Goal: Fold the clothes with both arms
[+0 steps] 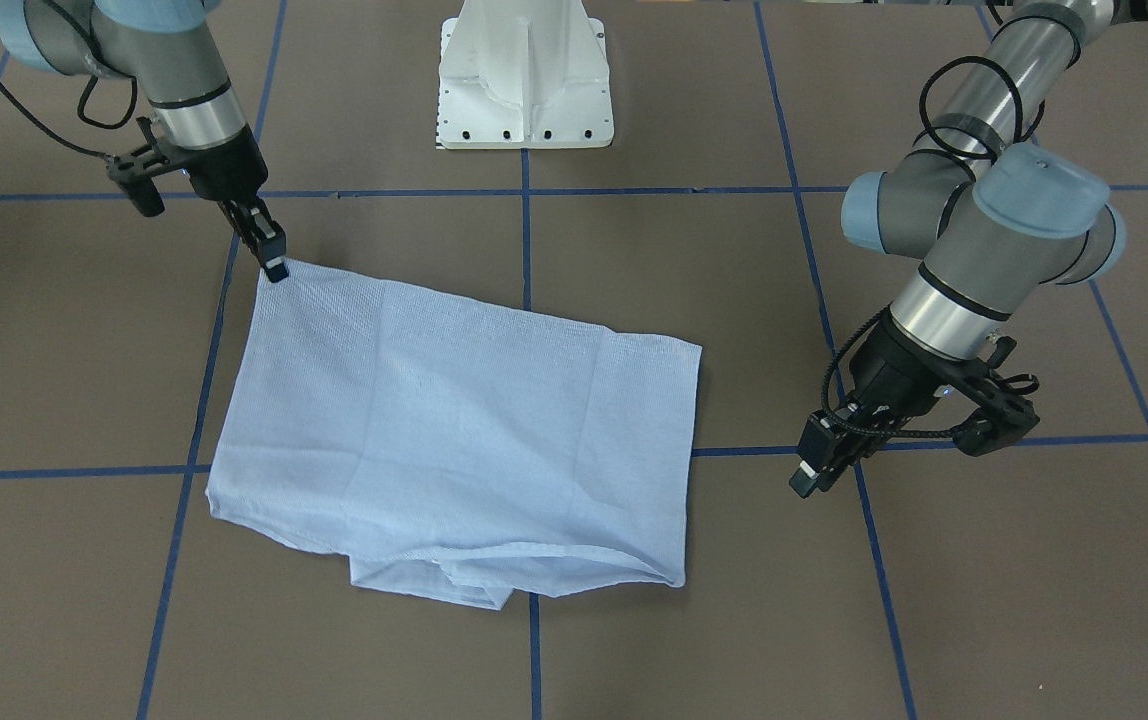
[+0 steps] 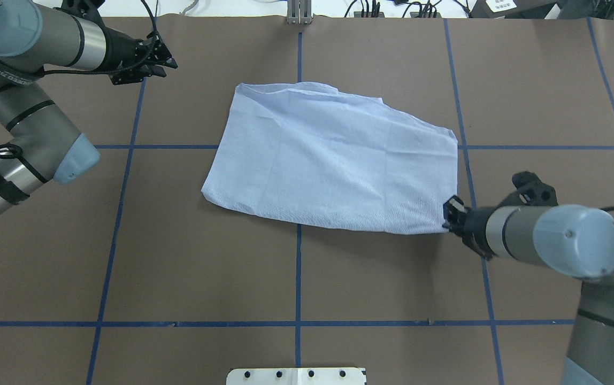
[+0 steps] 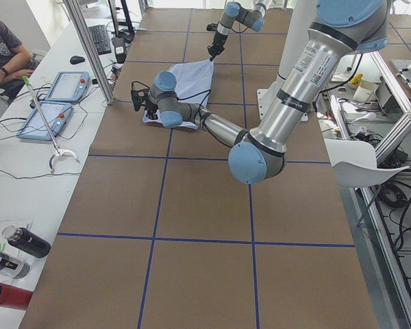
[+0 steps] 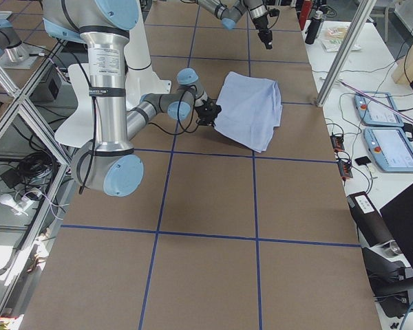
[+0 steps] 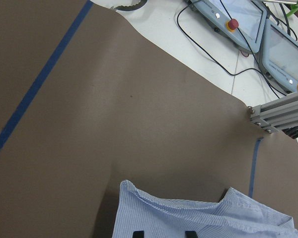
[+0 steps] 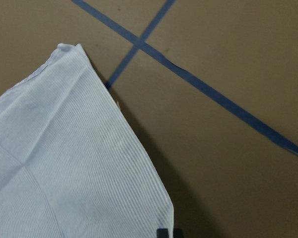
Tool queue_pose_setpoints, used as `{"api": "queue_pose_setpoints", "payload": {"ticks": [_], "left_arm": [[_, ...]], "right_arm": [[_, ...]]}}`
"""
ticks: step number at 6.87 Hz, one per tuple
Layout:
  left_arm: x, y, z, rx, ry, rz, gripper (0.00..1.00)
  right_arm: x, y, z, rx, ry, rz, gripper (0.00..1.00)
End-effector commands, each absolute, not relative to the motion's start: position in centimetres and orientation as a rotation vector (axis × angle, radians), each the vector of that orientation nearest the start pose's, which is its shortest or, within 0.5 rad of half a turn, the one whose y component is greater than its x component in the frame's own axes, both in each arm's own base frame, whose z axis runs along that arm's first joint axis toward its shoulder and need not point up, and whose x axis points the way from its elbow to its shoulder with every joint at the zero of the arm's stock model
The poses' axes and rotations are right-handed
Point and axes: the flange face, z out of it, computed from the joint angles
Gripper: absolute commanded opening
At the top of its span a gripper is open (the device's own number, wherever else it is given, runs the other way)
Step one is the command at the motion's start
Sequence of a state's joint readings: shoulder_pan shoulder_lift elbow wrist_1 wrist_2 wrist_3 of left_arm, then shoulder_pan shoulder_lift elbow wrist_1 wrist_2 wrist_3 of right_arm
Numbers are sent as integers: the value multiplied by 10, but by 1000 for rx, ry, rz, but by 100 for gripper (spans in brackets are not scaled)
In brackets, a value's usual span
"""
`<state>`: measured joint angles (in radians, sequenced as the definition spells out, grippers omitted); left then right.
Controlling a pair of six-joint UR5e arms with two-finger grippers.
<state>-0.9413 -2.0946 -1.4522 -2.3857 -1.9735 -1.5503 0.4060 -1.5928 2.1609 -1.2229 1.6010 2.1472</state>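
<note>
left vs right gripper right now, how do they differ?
1. The black two-finger left gripper has its jaws open; the black two-finger right gripper has its jaws shut on a corner of the light blue fine-striped folded shirt.
2. The left gripper holds nothing and stands apart from the shirt's edge; the right gripper touches the shirt at that corner.
Shared: both are angled downward, at opposite ends of the shirt.

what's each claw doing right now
Left claw: open, empty, clear of the shirt.
Right claw: closed on a corner of the shirt.
</note>
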Motion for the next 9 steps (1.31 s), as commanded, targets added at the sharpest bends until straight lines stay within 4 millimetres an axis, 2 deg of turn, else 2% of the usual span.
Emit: {"api": "queue_pose_setpoints", "payload": {"ticks": [1, 2, 3, 4, 5, 6, 7, 8, 9], "left_arm": [[321, -584, 286, 269, 1309, -505, 37], [326, -565, 272, 254, 1344, -468, 38], [333, -547, 256, 242, 1377, -428, 45], [347, -521, 258, 184, 1380, -429, 50], [357, -488, 271, 141, 1377, -413, 51], [381, -467, 289, 113, 1347, -399, 58], [412, -455, 299, 105, 1253, -430, 63], [446, -433, 303, 104, 1180, -431, 64], [464, -426, 315, 101, 1147, -427, 65]], "right_arm": [[-376, -202, 335, -367, -907, 640, 0], [-381, -170, 324, -505, -880, 529, 19], [-393, -130, 320, -578, -843, 487, 99], [-397, -102, 310, -623, -834, 460, 100], [-380, -128, 295, -605, -889, 512, 100], [-364, -180, 298, -546, -928, 623, 100], [-363, -238, 301, -468, -976, 713, 100], [-375, -294, 298, -369, -1021, 718, 100], [-374, -339, 303, -299, -1028, 748, 100]]}}
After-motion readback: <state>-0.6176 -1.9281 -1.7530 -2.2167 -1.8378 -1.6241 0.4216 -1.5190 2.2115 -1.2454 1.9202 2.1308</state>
